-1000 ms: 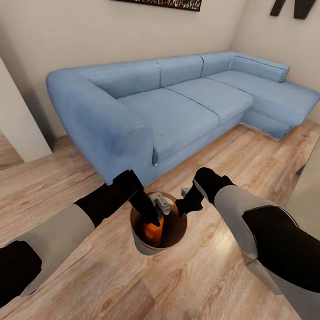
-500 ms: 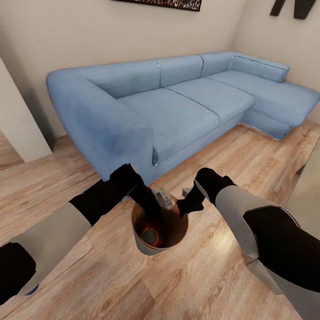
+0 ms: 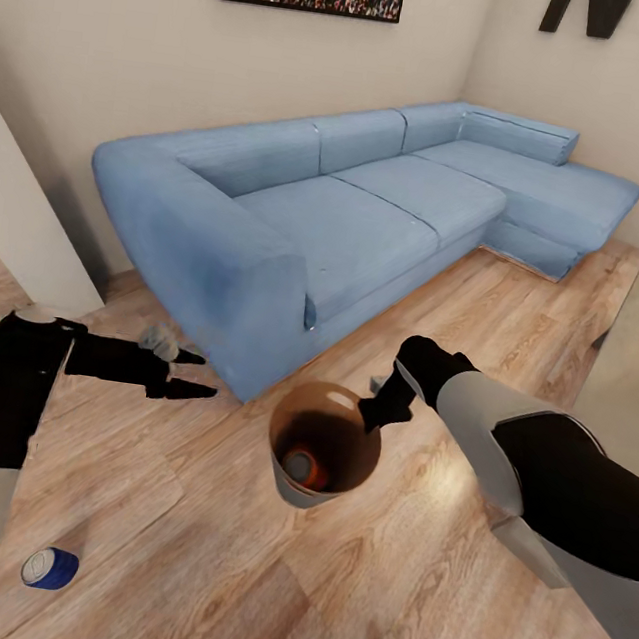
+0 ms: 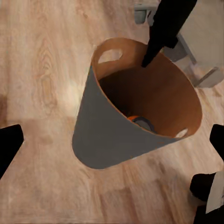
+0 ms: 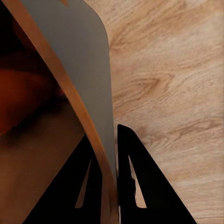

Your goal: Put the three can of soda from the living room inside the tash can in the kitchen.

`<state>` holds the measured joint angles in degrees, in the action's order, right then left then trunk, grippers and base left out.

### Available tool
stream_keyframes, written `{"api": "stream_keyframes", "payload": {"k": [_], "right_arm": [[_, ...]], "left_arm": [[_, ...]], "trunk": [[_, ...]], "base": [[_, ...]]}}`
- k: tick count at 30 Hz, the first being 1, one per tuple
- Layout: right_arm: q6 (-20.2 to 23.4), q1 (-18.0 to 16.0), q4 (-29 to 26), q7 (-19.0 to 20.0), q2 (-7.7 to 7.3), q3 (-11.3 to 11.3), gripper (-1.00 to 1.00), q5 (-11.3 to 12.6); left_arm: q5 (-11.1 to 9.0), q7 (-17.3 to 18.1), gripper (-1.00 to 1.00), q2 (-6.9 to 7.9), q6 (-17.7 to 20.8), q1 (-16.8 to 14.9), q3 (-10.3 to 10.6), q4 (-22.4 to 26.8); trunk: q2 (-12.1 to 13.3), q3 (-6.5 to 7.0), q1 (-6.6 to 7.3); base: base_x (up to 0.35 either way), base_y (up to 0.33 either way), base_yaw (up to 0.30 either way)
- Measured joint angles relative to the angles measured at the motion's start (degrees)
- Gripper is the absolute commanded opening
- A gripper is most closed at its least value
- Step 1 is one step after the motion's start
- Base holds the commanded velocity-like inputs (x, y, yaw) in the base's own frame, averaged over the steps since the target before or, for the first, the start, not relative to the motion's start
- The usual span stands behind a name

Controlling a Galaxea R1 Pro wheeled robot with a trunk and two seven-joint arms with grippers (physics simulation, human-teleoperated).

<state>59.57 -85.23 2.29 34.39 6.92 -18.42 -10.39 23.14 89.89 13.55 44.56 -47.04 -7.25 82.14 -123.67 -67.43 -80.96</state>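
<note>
Left end effector (image 3: 194, 374) points toward 3 o'clock, fingers spread, empty. Right end effector (image 3: 375, 415) pinches the bin rim, arm reaching toward 9 o'clock.

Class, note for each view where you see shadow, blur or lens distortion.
Head view: wide-angle bend stretches the sofa; the bin is dark inside around the orange can. Left wrist view: the bin's depth is shadowed, edges sharp. Right wrist view: the rim looms close; the interior smears into soft dark blur.
</note>
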Motion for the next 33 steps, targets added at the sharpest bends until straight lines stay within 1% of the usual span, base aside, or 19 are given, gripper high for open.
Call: {"api": "stream_keyframes", "payload": {"k": [1,3,4,5,6,8,9,11,13,15,17,18,21,24,25,26,28,30,33], "right_arm": [[0.07,0.02,-0.01,0.03,-0.67,0.39,-1.00,0.35],[0.02,0.09,-0.09,0.00,-1.45,0.19,-1.00,0.19],[0.01,0.16,-0.27,-0.02,-2.12,0.14,-1.00,0.22],[-0.13,0.19,-0.35,-0.09,-2.45,-0.16,-1.00,-0.16],[-0.09,0.28,-0.48,-0.12,-3.01,-0.36,-1.00,-0.21],[-0.18,0.36,-0.59,-0.14,-3.76,-0.74,-1.00,-0.54],[-0.09,0.45,-0.68,-0.12,-4.59,-0.38,-1.00,-0.20],[-0.02,0.71,-0.86,-0.05,-5.98,0.07,-1.00,0.22],[0.17,1.77,-1.07,0.14,-8.18,0.93,-1.00,1.01],[-0.04,2.51,-1.12,0.13,-9.06,-0.33,-1.00,-0.06],[-0.27,3.99,-1.97,0.08,-9.85,-1.73,-1.00,-1.26],[-0.46,4.42,-2.45,-0.03,-9.93,-2.37,-1.00,-1.89],[-0.38,7.27,-5.67,-0.06,-9.98,-1.47,-1.00,-1.47],[0.13,10.74,-9.10,0.06,-9.85,1.37,-1.00,1.24],[0.43,11.55,-9.62,0.12,-9.78,1.31,-1.00,2.32],[0.42,12.21,-10.38,0.10,-9.72,1.45,-1.00,2.10],[0.08,14.42,-13.50,-0.08,-9.45,0.56,-1.00,0.18],[-0.36,14.85,-14.27,-0.26,-9.38,0.20,-1.00,-1.48],[-0.14,15.43,-15.19,-0.20,-9.35,0.60,-1.00,-0.62]], "left_arm": [[0.63,-3.12,1.00,0.30,-0.74,1.92,-2.82,-0.35],[0.90,-8.60,1.00,0.32,-2.25,4.25,-6.23,-1.09],[1.15,-15.20,1.00,0.23,-5.08,6.51,-9.95,-2.58],[1.15,-18.79,1.00,0.07,-6.86,7.77,-12.00,-3.77],[1.31,-25.61,1.00,-0.41,-10.46,9.67,-15.16,-6.29],[1.21,-32.05,1.00,-1.14,-13.85,11.23,-17.64,-9.21],[0.98,-37.26,1.00,-1.87,-16.83,12.14,-19.39,-11.90],[-0.51,-41.48,1.00,-2.53,-21.03,13.02,-21.12,-15.70],[-3.12,-45.79,1.00,-3.17,-27.73,15.28,-23.03,-20.96],[-4.49,-46.89,1.00,-3.34,-30.29,16.49,-23.56,-22.73],[-7.30,-47.94,1.00,-3.45,-34.37,18.05,-24.10,-25.76],[-8.01,-48.09,1.00,-3.45,-35.37,18.29,-24.18,-26.64],[-9.77,-48.27,1.00,-3.49,-38.87,18.92,-24.38,-29.45],[-10.50,-48.27,1.00,-3.52,-40.13,19.93,-24.44,-30.27],[-10.65,-48.28,1.00,-3.52,-40.22,20.31,-24.45,-30.27],[-10.75,-48.29,1.00,-3.54,-40.30,20.65,-24.46,-30.26],[-11.04,-48.43,1.00,-3.59,-40.54,21.55,-24.47,-30.28],[-11.10,-48.45,1.00,-3.60,-40.56,21.71,-24.48,-30.28],[-11.16,-48.53,1.00,-3.61,-40.63,21.92,-24.48,-30.31]], "trunk": [[0.00,0.00,0.00],[0.00,0.00,0.00],[0.00,-0.01,0.00],[0.00,0.00,0.00],[0.00,-0.01,0.00],[0.00,0.00,0.00],[0.00,0.00,0.00],[0.00,0.00,0.00],[0.00,-0.01,0.00],[0.00,0.00,0.00],[0.00,-0.01,-0.01],[0.00,-0.01,0.00],[0.00,-0.01,-0.01],[0.00,0.00,-0.01],[0.00,-0.01,0.00],[0.00,0.00,0.00],[0.00,0.00,0.00],[0.00,0.00,0.00],[0.00,0.00,0.00]], "base": [[0.000,0.000,0.000],[0.000,0.000,0.000],[0.000,0.000,0.000],[0.000,0.000,0.000],[0.000,0.000,0.000],[0.000,0.000,0.000],[0.000,0.000,0.000],[0.015,0.000,0.000],[0.037,0.017,0.000],[0.023,0.084,0.000],[0.010,0.186,0.000],[0.007,0.213,0.000],[-0.036,0.250,0.000],[-0.120,0.261,0.000],[-0.147,0.260,0.000],[-0.172,0.255,0.000],[-0.208,0.242,0.000],[-0.235,0.230,0.000],[-0.238,0.202,0.000]]}}
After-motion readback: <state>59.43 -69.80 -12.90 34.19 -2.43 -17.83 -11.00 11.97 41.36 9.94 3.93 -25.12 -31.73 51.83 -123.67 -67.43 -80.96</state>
